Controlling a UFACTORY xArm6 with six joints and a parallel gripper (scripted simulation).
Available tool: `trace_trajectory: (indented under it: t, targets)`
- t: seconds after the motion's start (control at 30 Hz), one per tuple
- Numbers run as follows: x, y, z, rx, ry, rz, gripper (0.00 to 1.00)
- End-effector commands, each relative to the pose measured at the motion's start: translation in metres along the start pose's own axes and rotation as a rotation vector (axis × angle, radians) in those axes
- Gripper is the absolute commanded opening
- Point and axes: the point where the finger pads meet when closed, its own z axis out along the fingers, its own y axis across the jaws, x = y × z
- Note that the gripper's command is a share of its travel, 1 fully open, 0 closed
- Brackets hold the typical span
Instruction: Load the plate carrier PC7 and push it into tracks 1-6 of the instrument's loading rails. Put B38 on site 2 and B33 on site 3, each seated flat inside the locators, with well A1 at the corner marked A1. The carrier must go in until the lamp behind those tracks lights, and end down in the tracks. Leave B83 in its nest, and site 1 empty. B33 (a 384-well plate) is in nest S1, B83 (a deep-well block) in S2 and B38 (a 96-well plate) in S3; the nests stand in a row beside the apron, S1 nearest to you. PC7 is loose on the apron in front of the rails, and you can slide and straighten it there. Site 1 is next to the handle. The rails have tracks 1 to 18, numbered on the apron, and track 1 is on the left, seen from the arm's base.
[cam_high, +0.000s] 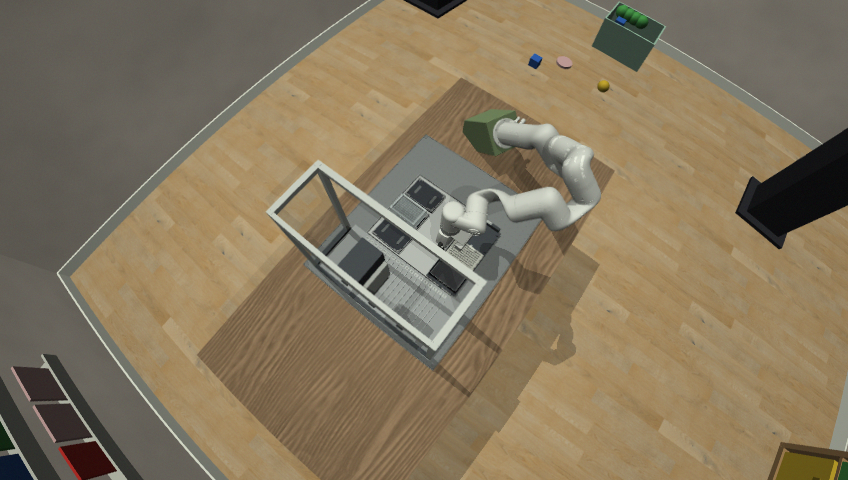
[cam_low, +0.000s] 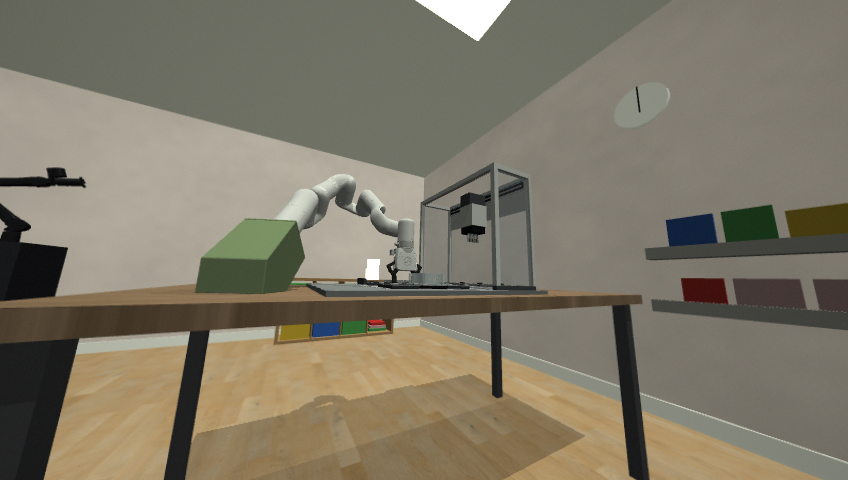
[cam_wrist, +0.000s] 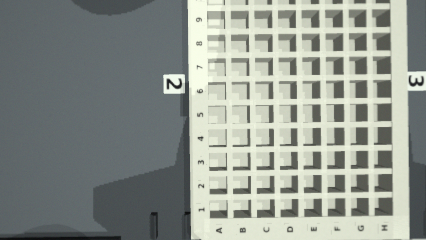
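PC7 (cam_high: 486, 237) (cam_wrist: 75, 125) is a dark carrier on the apron, its handle toward the arm's base and its far end at the rails. Site 1 is bare. The cream 96-well plate B38 (cam_high: 466, 254) (cam_wrist: 300, 102) lies on site 2, straight between labels 2 and 3, A1 corner toward the handle. Black B33 (cam_high: 448, 275) appears to be on site 3; its wells are unreadable. Grey B83 (cam_high: 408, 209) stands in nest S2. My gripper (cam_high: 446, 245) (cam_low: 407, 278) is open, low by the carrier's left side near site 2. Its fingertips are outside the wrist view. The lamp cannot be made out.
Empty nests S1 (cam_high: 425, 193) and S3 (cam_high: 391, 233) flank B83. The instrument's light frame (cam_high: 380, 205) rises above the rails (cam_high: 410, 291), with a dark pipetting head (cam_high: 360, 261) (cam_low: 473, 214) at its left part.
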Motion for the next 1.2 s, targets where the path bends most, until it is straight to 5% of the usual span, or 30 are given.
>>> trace_trajectory:
  t: [0.0,1.17]
  targets:
    - [0.0011,0.0012,-0.001,-0.003,0.0,-0.001,1.0]
    - [-0.0054,0.0012,-0.001,-0.003,-0.001,-0.001,1.0]
